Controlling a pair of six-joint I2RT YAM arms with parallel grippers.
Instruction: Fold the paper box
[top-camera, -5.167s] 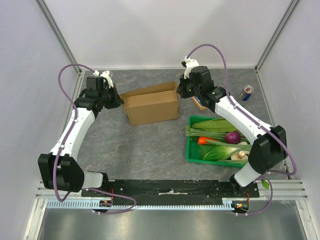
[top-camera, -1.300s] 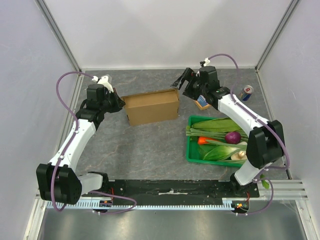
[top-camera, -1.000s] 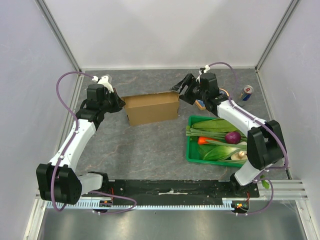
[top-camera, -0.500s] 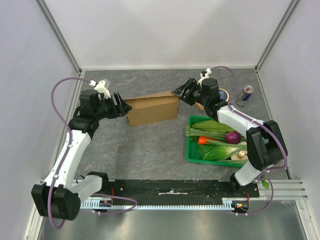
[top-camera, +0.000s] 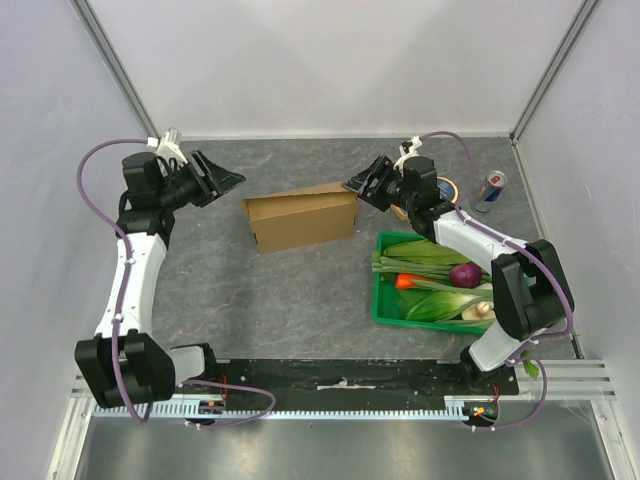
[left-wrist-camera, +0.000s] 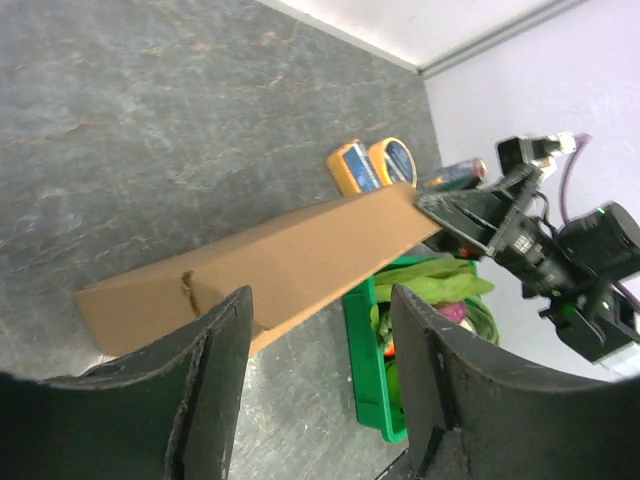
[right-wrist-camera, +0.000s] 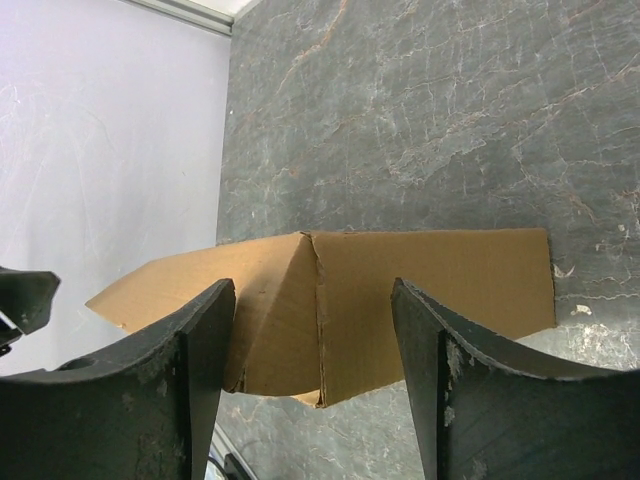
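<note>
Paper box (top-camera: 303, 215) mid-frame: left jaws apart, off to its upper left, right jaws apart at its upper-right corner.

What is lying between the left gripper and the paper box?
Nothing: only bare grey tabletop separates the left gripper from the paper box, as the top external view shows.

Both arms reach far forward — the left claw (top-camera: 220, 178) gapes wide, pointing right; the right claw (top-camera: 360, 182) gapes too, pointing left.
</note>
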